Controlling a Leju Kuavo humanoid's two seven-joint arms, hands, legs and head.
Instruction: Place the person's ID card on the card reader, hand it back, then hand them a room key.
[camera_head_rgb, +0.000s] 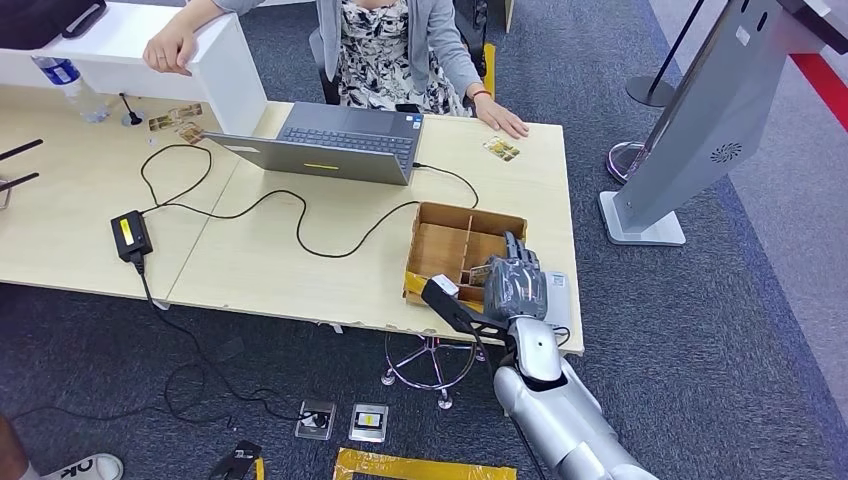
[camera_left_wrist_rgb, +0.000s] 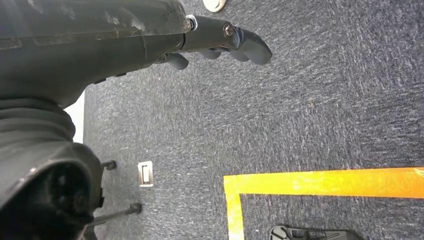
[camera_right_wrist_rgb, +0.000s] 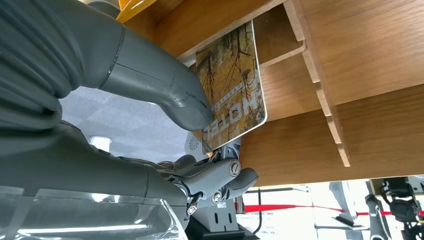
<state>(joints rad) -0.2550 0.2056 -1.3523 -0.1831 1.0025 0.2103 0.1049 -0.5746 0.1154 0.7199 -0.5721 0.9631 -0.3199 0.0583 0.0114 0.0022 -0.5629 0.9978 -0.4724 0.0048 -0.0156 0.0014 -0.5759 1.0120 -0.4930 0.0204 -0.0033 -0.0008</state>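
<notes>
Pinching a hotel room key card (camera_right_wrist_rgb: 232, 85) between its thick grey thumb (camera_right_wrist_rgb: 165, 95) and the darker fingers (camera_right_wrist_rgb: 220, 177) below, the right robot hand (camera_head_rgb: 513, 283) sits over the wooden divided box (camera_head_rgb: 440, 222), at the box's near right corner. The card has an autumn-tree print and the word HOTEL at its gripped end; its long axis runs from the grasp out into the box, with the far short edge reaching toward a wooden divider wall (camera_right_wrist_rgb: 320, 80), and whether it touches the wood cannot be told. In the head view the card is mostly hidden by the hand. The box stands on the pale wooden surface (camera_head_rgb: 270, 265), near the front edge, with an open grey laptop (camera_head_rgb: 330, 145) beyond it and a black cable (camera_head_rgb: 300, 215) looping from the laptop side toward a small black power brick (camera_head_rgb: 131, 235) well to the box's left. Another card (camera_head_rgb: 501, 149) lies flat on the surface beyond the box, just beside a seated person's hand (camera_head_rgb: 503, 121). The left robot hand (camera_left_wrist_rgb: 220, 42) hangs over grey carpet (camera_left_wrist_rgb: 310, 100) with its fingers loosely curled and nothing in them, near a strip of yellow tape (camera_left_wrist_rgb: 320, 182).
</notes>
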